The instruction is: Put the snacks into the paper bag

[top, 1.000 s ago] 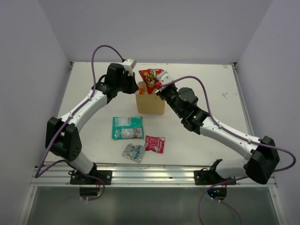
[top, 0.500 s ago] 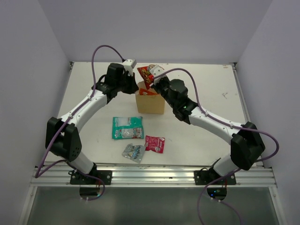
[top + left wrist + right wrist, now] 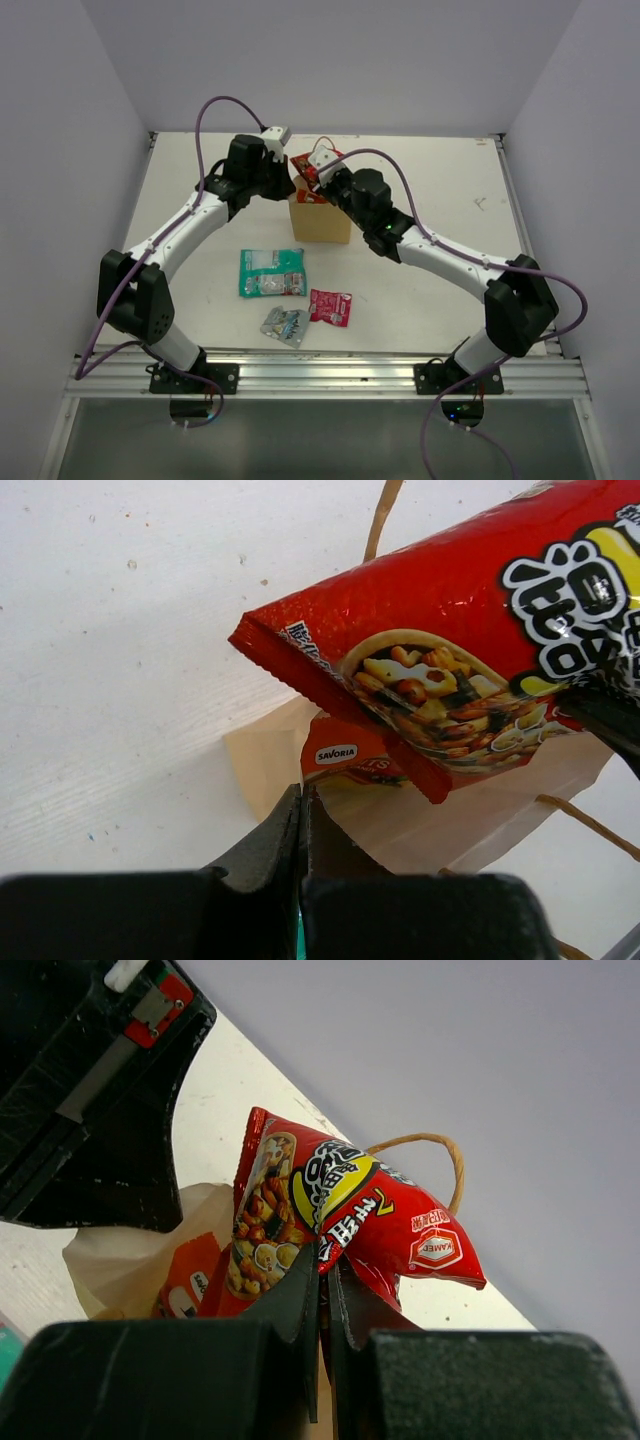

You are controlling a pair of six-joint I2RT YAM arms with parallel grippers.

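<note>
The right gripper (image 3: pixel 323 1265) clamps the large red-yellow glossy packet (image 3: pixel 330 1205), its long axis slanting down over the mouth of the brown kraft paper bag (image 3: pixel 450 815); the left gripper (image 3: pixel 301 805) has its jaws pinched on the bag's rim.

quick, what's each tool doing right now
left tool: closed, pinching the rim of the paper bag.
right tool: closed, holding the red-yellow snack packet.
</note>
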